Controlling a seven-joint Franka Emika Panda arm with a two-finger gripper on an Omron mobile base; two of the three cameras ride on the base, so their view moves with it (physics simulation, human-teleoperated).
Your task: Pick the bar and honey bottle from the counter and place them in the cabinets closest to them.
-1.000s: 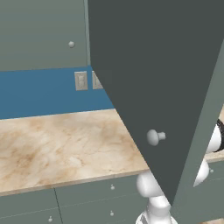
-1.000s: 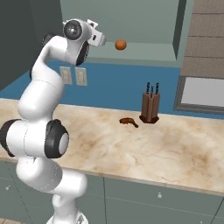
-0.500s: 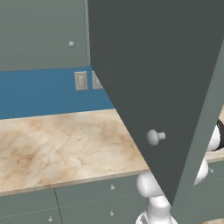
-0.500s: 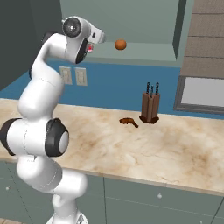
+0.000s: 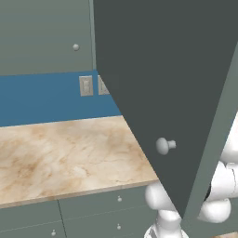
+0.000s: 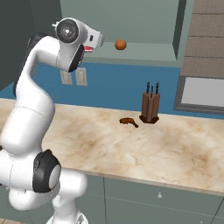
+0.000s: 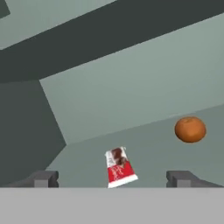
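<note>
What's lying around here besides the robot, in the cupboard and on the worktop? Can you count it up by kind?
Snack bar, red and white wrapper, on the cabinet shelf: 1
Orange round fruit, on the same shelf: 1
Knife block, on the counter: 1
Small brown thing on the counter beside the block, too small to name: 1
Total: 4

The arm (image 6: 33,109) is reared up high, its upper links bent over and the wrist turned level. The gripper (image 7: 111,178) is seen in the hand view with the jaws spread wide, one dark fingertip (image 7: 43,179) out at the left, the other far off at the right. Nothing is clamped between them. In the left base view, the lower links (image 5: 218,181) are glimpsed, white and rounded.
</note>
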